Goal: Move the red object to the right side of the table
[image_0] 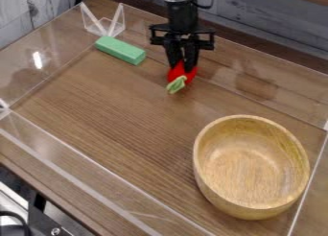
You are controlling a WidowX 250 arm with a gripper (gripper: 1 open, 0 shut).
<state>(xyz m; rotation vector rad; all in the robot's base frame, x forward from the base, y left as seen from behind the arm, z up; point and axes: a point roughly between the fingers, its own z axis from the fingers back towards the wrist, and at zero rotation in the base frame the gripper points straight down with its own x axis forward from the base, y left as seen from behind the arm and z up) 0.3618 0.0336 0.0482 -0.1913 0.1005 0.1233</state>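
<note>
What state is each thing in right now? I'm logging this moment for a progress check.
hand: pointing down, shut on the red object.
red object: held in the hand, tilted, green end lowest, just above the table.
green block: lying flat near the back left, untouched.
wooden bowl: upright, empty, front right.
table: bare under the hand.

Behind the wood-grain worktop (115, 134), a grey weathered plank wall (256, 14) runs along the top of the frame, while dark floor (11, 216) shows at the lower left corner.
</note>
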